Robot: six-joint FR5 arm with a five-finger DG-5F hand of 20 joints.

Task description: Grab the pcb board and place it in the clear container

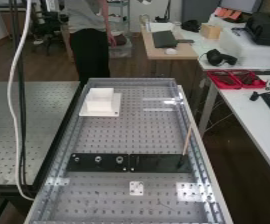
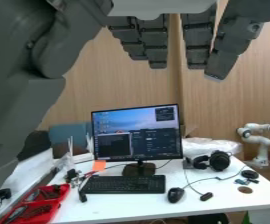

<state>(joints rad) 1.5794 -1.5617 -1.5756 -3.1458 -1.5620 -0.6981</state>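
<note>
One long perforated bench point(image 1: 119, 132) takes up most of the floor from where I'm standing. Beside it is a white desk point(image 2: 126, 206) with a monitor point(image 2: 137, 136) on it, and in the wrist view the hand point(image 2: 145, 44) hangs before that desk, fingers fairly straight and apart, pinching nothing I can see. Two dark strips lie end to end across the bench, one point(image 1: 99, 162) with round fittings, the other point(image 1: 157, 163) with a thin rod point(image 1: 187, 140) rising near its outer end. Toward the far end stands a pale box point(image 1: 100, 98) on a white plate point(image 1: 113, 110); I'd guess that's the container, though it looks more white than clear. Smallest is a pale square with holes point(image 1: 136, 188), flat on the bench just on the near side of the strips. That may be the board, but I can't be sure.

The job now, I'd say, is reaching and picking up. I'd turn the palm down, keep the fingers spread until low, then pinch opposite edges lightly, since something that flat could skid or tip. Lift straight up, pass well over the strips and rod, and let go low.
</note>
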